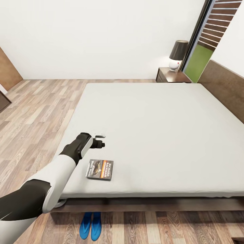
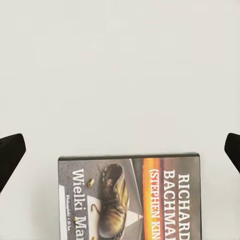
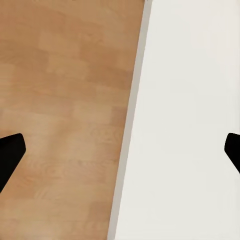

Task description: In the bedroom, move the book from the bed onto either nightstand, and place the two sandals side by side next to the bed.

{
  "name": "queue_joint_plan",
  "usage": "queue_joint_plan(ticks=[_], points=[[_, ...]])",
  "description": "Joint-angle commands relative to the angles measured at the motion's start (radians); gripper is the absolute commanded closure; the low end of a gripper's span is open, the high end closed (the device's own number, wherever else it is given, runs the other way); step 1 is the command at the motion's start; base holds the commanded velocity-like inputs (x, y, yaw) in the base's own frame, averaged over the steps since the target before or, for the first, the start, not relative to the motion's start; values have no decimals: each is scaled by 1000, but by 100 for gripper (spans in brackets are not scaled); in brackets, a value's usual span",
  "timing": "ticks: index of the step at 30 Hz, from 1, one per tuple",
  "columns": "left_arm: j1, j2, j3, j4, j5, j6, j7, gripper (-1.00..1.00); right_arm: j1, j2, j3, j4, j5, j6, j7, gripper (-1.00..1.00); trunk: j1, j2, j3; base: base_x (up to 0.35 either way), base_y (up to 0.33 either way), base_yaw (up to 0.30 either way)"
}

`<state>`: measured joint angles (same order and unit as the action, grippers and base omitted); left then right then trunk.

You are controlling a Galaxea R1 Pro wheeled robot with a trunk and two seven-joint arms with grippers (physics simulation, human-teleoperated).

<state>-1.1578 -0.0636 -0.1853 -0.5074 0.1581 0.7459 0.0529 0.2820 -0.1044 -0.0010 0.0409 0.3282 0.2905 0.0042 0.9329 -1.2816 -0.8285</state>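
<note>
The bed (image 1: 152,135) takes up most of the bedroom, its plain light-grey mattress bare except for the book (image 1: 99,169), which lies flat near the foot edge. The left gripper (image 1: 100,141) hangs over the mattress just beyond the book, fingers (image 2: 11,152) spread wide and holding nothing. The right gripper (image 3: 120,152) is likewise wide and empty, over wood planks beside a white surface. Two blue sandals (image 1: 90,225) sit side by side on the wood-plank floor (image 1: 37,115) beside the bed's near long side. By the headboard (image 1: 225,88), a dark nightstand (image 1: 171,76) carries a lamp (image 1: 177,54), next to the tall window (image 1: 206,37).
</note>
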Motion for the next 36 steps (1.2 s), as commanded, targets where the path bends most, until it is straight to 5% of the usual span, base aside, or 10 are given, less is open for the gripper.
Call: queue_joint_plan(ticks=[1,36], points=[[0,1,-5,-1,9,4,6,-100,0,0,-1,-1,6,3,0,-100,0,0,0,17,5,0],[0,1,-6,-1,9,2,5,-100,0,3,-1,-1,6,3,0,-100,0,0,-3,2,1,0]])
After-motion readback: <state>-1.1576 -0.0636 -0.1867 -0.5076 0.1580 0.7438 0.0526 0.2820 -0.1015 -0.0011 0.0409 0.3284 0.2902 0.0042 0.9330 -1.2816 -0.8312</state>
